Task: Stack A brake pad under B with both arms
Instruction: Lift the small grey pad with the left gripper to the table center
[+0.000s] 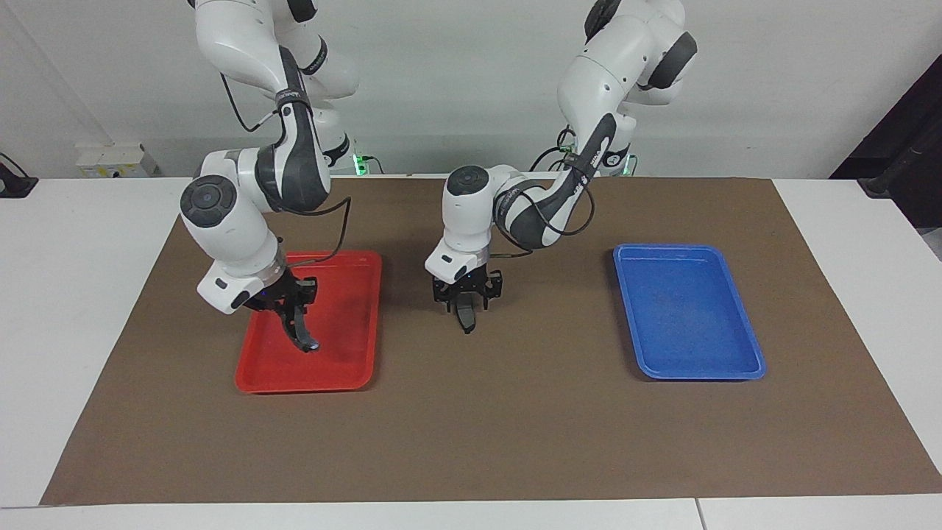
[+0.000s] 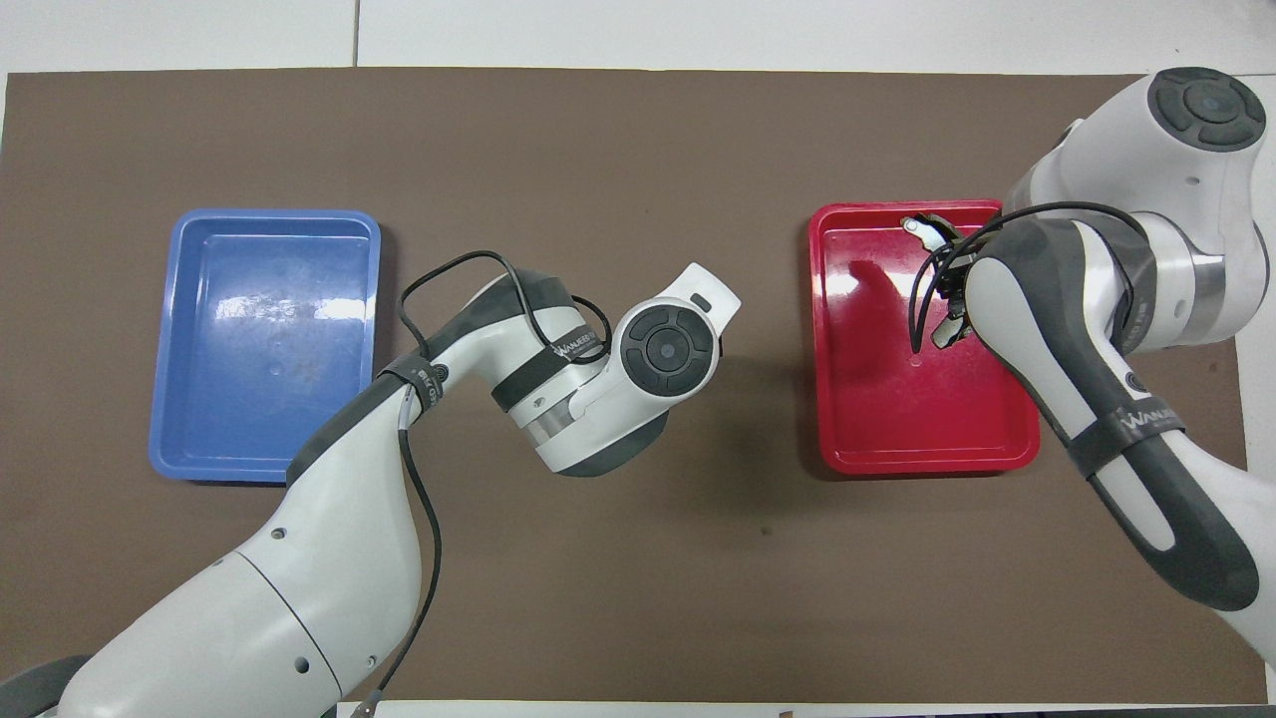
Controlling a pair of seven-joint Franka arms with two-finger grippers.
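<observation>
Your right gripper [image 1: 296, 313] clamps B [image 1: 300, 333] over the red tray [image 1: 360, 324]; your left gripper [image 1: 466, 300] seemingly lets go of the A brake pad [image 1: 466, 316] above the mat [image 1: 515, 427].

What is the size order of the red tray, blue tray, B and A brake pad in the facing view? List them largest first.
1. red tray and blue tray: alike, no ranking.
2. B.
3. A brake pad, clearly shorter; only B is held up, and both pads are partly hidden.

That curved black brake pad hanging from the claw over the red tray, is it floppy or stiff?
Probably stiff: B keeps its crescent curve hanging from the right gripper. Held near one end, it might swing or slip. Dropped, it would likely land in the red tray.
</observation>
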